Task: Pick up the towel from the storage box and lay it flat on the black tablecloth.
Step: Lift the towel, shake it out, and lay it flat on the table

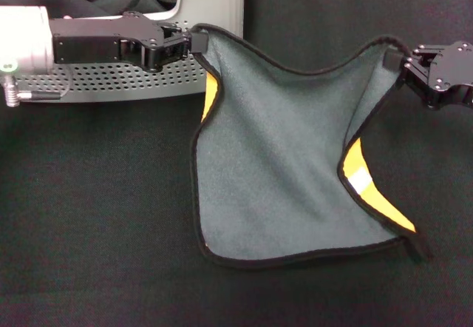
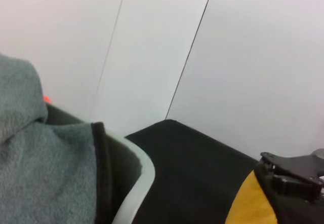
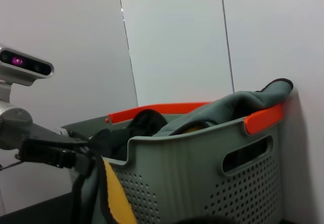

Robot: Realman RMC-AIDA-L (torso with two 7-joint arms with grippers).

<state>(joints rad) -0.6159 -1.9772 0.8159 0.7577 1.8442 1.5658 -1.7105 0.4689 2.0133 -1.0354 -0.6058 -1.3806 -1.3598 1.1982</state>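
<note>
Two grippers, left (image 1: 194, 41) and right (image 1: 395, 61), each clenched on towel (image 1: 288, 157) corner above tablecloth (image 1: 96, 216). Risk: orange underside folded under; uneven release near box (image 1: 126, 79) leaves creases.

left gripper (image 1: 194, 41) and right gripper (image 1: 395, 61) both clamped, arms spread apart

At the upper left of the head view, the left arm's silver-white cylindrical forearm segment (image 1: 24, 40) carries a small green indicator light near its lower edge and a thin grey cable beneath it. It joins a matte black boxy wrist housing (image 1: 89, 46), which leads to the black jointed left gripper (image 1: 194, 40) with visible round screw heads. At the right edge, the black angular right gripper (image 1: 395, 62) shows similar screws.
</note>
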